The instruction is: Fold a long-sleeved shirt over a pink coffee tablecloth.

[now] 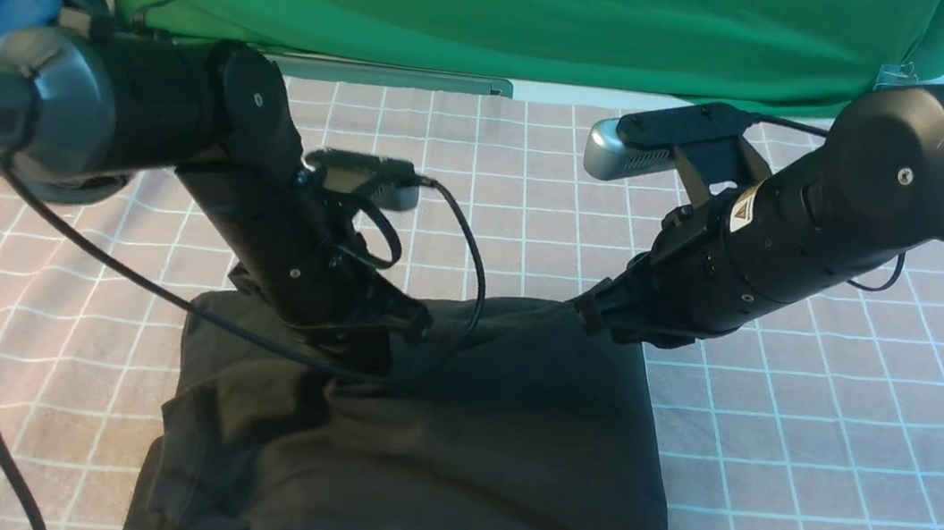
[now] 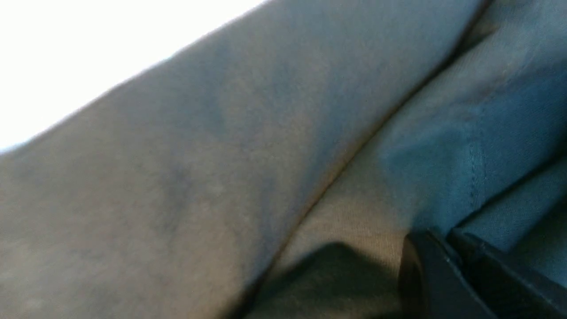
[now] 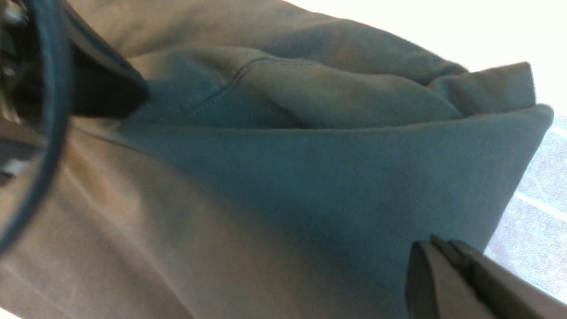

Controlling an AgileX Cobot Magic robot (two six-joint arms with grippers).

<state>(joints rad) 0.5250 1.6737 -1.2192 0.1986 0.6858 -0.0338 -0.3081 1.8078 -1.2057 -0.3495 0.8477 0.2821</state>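
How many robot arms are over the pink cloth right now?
2. The left arm reaches down onto the far edge of the long-sleeved shirt; the right arm comes in at its far right corner.

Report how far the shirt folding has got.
Done: the long-sleeved shirt lies partly folded and bunched on the pink coffee tablecloth, with no sleeve spread out. In hand: the left tool and the right tool, both shut, sit at its far edge; whether they pinch cloth is unclear. Left: probably finishing the fold and smoothing the bunched left side.
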